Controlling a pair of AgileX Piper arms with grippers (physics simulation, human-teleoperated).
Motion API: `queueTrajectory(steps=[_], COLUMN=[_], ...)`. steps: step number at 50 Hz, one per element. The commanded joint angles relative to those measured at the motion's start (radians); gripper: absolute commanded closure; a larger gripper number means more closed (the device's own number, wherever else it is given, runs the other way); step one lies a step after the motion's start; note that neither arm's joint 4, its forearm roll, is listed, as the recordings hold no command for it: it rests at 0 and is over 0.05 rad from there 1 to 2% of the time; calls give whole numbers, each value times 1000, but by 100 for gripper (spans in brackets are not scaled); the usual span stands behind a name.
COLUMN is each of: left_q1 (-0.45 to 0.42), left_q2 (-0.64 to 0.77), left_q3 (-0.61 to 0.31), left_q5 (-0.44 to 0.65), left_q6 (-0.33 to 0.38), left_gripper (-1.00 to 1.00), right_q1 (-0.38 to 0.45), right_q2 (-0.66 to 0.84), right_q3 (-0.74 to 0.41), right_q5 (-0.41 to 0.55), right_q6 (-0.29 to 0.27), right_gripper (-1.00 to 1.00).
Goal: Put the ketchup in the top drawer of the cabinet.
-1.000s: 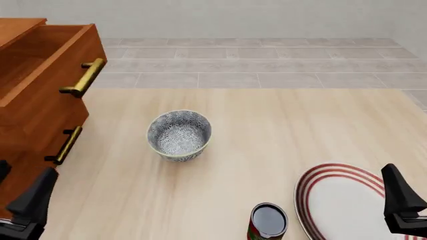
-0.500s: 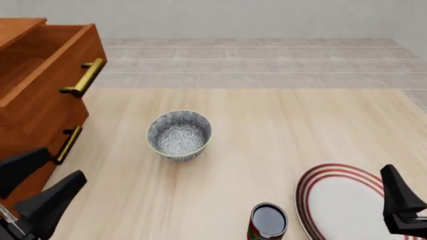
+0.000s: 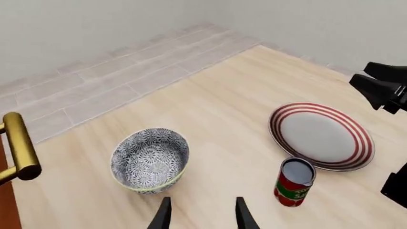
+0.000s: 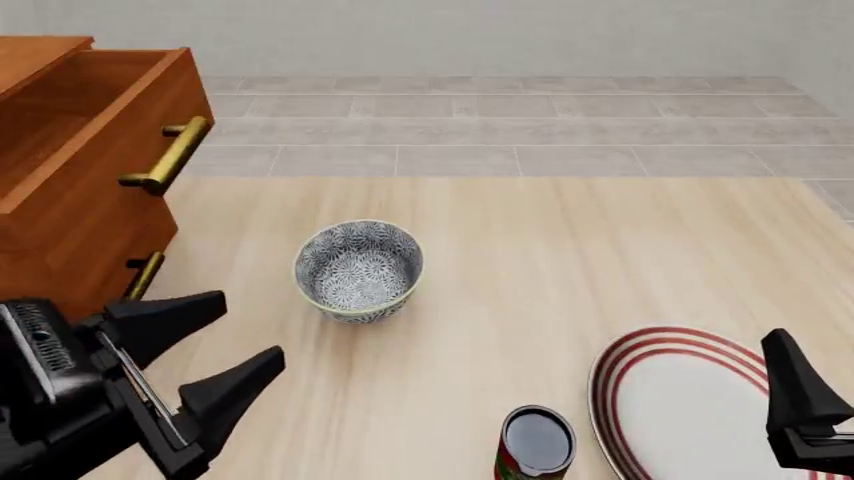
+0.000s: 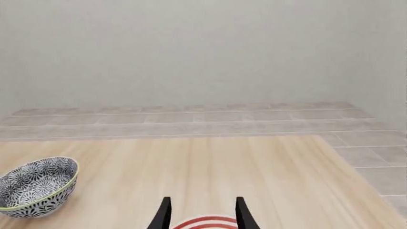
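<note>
One cabinet (image 4: 74,190) stands at the table's (image 4: 534,260) left side in the front view, cut off by the frame's left edge so its full width is hidden. Two drawers show on it: the top drawer (image 4: 100,130) is pulled out and open, its brass bar handle (image 4: 167,155) in full sight, while the lower drawer's handle (image 4: 144,275) is partly covered by the left arm. One red-rimmed plate (image 4: 681,400) lies at the near right, its near edge cropped by the frame. One grey patterned bowl (image 4: 359,270) sits upright mid-table, apart from everything else. One ketchup (image 4: 537,442) can stands upright just beside the plate's left rim, on the table and well apart from the cabinet; its lower half is cut off in the front view, though the left wrist view shows it whole (image 3: 295,182) with the label lettering too small to read.

Two grippers appear. The left gripper (image 4: 220,345) hangs near the cabinet's lower front, fingers spread wide and holding nothing. The right gripper (image 5: 200,212) hovers over the plate's far rim, fingers parted with nothing between them; only one dark finger (image 4: 798,385) of it shows in the front view.
</note>
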Motion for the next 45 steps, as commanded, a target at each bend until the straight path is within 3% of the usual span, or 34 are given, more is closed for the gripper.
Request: queueTrajectory(steps=[1,9,16,27,45], left_q1=[-84,-120,-154,-253,-325], left_q2=[166,258,344,502,682], left_q3=[46,62,93,60,1], left_q5=[-152,-234,-329,-412,-497], left_q6=[14,-30,-18,9,17], left_gripper=[-100,-100,-100,-100,-100], right_q1=[-4,8,10,13,15], right_q2=[0,0,0,0,0], right_q3=[0,0,0,0,0], right_q5=[-1,-7,-5,-2,-3], right_q6=[0,-6,-15,-17,-20], right_gripper=[-100,-100,-100,-100,-100])
